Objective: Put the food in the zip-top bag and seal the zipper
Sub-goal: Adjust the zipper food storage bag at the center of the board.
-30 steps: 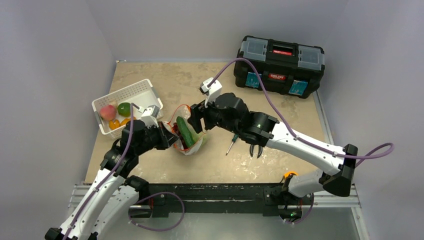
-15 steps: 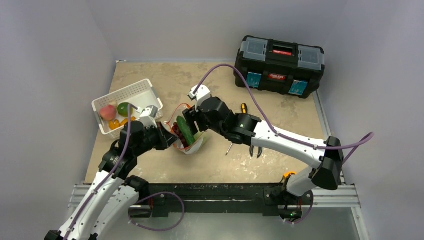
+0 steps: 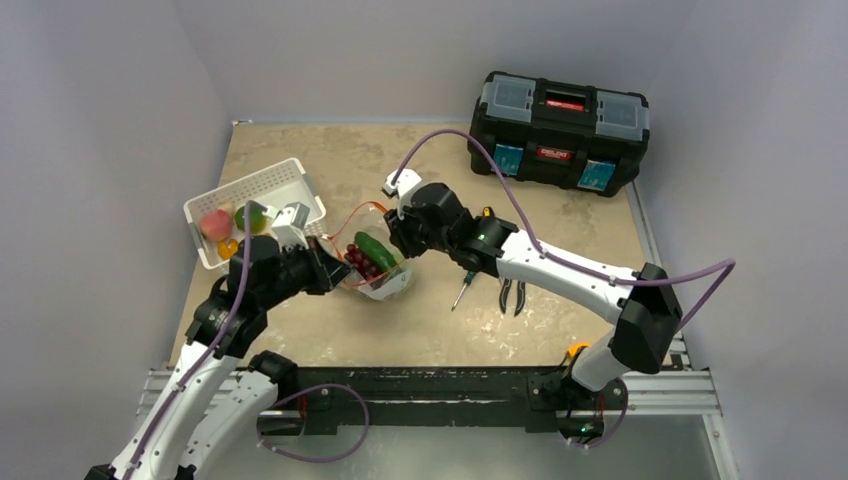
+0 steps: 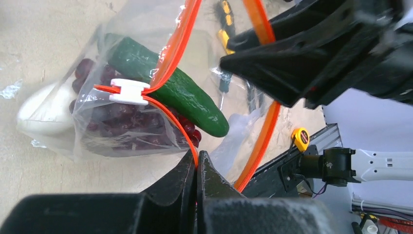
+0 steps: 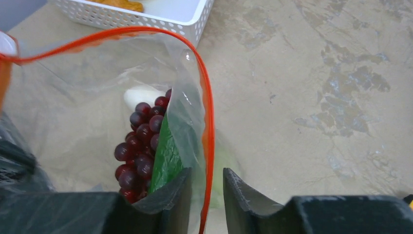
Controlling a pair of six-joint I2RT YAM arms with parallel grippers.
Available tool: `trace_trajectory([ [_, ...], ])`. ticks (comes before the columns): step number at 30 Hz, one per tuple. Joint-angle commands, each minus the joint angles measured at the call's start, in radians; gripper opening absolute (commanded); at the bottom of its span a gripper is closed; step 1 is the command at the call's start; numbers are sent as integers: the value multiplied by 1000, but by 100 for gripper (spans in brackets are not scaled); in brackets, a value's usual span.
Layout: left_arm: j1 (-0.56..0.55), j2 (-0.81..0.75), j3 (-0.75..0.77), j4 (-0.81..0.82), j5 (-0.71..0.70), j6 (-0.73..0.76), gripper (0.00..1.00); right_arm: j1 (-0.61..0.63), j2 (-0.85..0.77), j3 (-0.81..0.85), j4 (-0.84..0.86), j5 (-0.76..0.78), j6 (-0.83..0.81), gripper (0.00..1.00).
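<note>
Since a second ago the right arm [image 3: 540, 265] has reached in closer to the zip-top bag [image 3: 388, 283] and its jaws have narrowed. The cucumber [image 3: 374, 250], which was already inside the bag, still lies there.

The right jaws stand narrow but with a gap. They straddle the far rim of the bag, and the zipper [image 5: 208, 122] runs down between them without being pinched. The left jaws are closed tight on the near run of the same orange-red strip, just below its white slider [image 4: 129, 91]. Between the two holds the mouth hangs open in a loop.

Inside the clear plastic the grape bunch [image 5: 139, 141] lies against the cucumber, and a pale white lump [image 5: 141, 95] sits deeper in; I cannot tell what it is.

The bag rests on the bench [image 3: 400, 160] near its middle. To its left the left arm [image 3: 245, 290] stretches past the white basket [image 3: 290, 185], which holds the peach [image 3: 213, 222] and the green round fruit [image 3: 250, 215]. To its right, under the right arm, lie a screwdriver [image 3: 460, 291] and pliers [image 3: 512, 296]. A black toolbox [image 3: 560, 130] stands at the far right corner.
</note>
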Motion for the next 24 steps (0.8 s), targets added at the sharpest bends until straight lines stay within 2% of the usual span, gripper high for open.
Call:
trace_trajectory([
  [1,-3,15,127,10,-18,36,0,8,-38,0,-14,87,-51,18],
  [2,-4,30,145,6,-18,38,0,7,-60,1,-25,110,-58,10],
  [4,-4,62,181,0,-18,37,0,7,-123,17,-64,170,-71,0],
  [9,-4,122,263,13,-2,-16,0,34,-260,66,-130,190,-97,0],
  [12,-3,138,227,51,-30,-48,0,35,-296,-5,-67,147,-83,0],
  [14,4,167,191,55,-32,-81,0,35,-272,-60,-35,136,-60,0],
  [19,63,229,121,66,95,-115,0,36,-161,-111,-61,172,11,0],
  [24,101,181,104,87,132,-117,0,36,-193,-81,-98,190,5,0],
])
